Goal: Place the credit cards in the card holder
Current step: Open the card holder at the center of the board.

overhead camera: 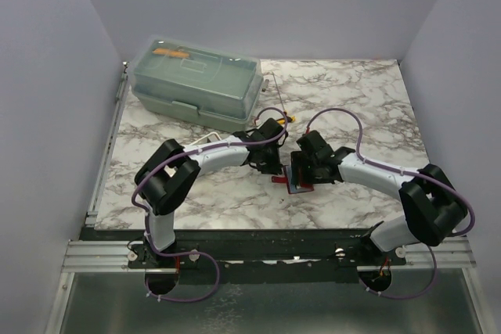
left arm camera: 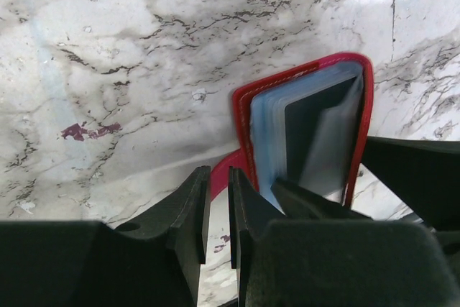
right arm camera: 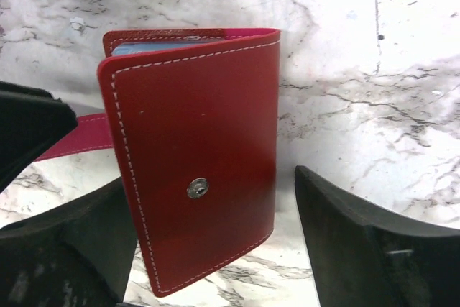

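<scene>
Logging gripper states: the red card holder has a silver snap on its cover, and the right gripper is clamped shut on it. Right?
Not quite. The red card holder does have a silver snap on its cover, but the right gripper is open, its jaws wide apart either side of the holder, as the right wrist view shows.

Pale green lidded box (overhead camera: 196, 84) at the far left of the marble table (overhead camera: 368, 91), something orange perhaps inside
</scene>
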